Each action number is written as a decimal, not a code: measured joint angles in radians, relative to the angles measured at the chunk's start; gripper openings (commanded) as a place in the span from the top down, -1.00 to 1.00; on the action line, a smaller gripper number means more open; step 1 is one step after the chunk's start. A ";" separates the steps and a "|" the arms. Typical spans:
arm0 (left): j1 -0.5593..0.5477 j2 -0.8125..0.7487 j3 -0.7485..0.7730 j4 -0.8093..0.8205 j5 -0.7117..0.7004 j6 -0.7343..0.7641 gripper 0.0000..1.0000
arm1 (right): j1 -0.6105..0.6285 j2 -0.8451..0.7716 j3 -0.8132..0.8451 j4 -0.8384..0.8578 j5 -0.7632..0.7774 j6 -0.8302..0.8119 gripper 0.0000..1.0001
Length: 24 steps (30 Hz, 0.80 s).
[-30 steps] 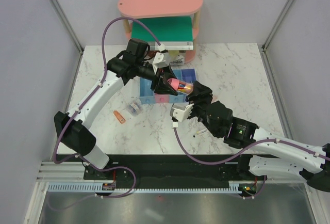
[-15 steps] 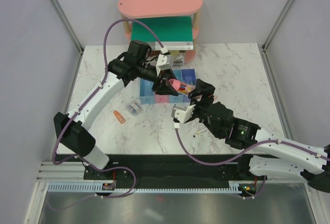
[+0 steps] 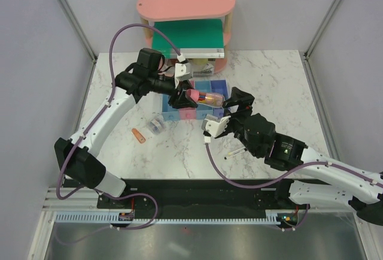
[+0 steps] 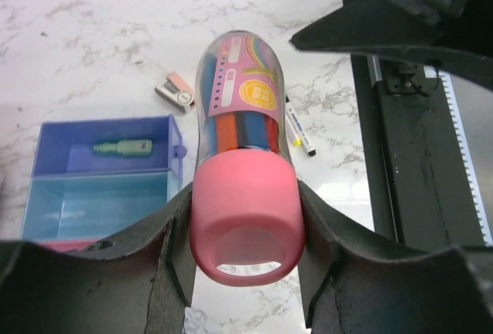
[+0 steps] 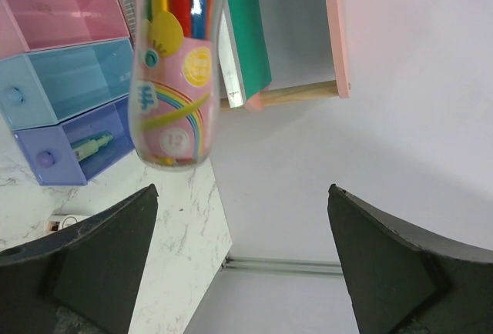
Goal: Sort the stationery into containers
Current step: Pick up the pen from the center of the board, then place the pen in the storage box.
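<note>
My left gripper (image 3: 190, 97) is shut on the pink cap of a clear tube of coloured pens (image 3: 206, 98), holding it level above the row of bins (image 3: 218, 86). In the left wrist view the fingers (image 4: 173, 234) clamp the cap (image 4: 245, 211). My right gripper (image 3: 237, 102) is open and empty, just right of the tube's far end; the tube hangs above its jaws (image 5: 173, 72). A green piece (image 4: 123, 148) lies in the purple-blue bin (image 4: 46, 138). A pen (image 3: 234, 152), an orange piece (image 3: 139, 135) and a clear roll (image 3: 154, 125) lie on the table.
A pink oval two-tier shelf (image 3: 185, 2) with a green book (image 3: 185, 35) stands at the back. A small pale pink piece (image 4: 177, 91) lies beyond the bins. Grey walls close in the left, right and back sides.
The left arm has drawn the tube slightly up and to the left. The right gripper has shifted a little right, away from the tube's end.
</note>
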 measured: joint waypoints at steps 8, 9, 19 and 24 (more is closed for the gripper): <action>0.047 0.000 -0.021 -0.008 -0.023 0.000 0.96 | -0.008 -0.001 0.004 -0.003 0.000 0.006 -0.96; 0.047 0.000 -0.021 -0.009 -0.027 0.001 0.96 | -0.008 -0.001 0.004 -0.004 0.000 0.006 -0.96; 0.075 0.030 0.016 -0.103 -0.166 0.040 0.96 | -0.022 -0.001 0.004 -0.006 0.010 0.006 -0.96; 0.098 0.054 0.016 -0.144 -0.255 0.048 0.96 | -0.041 0.002 0.010 -0.005 0.017 0.006 -0.96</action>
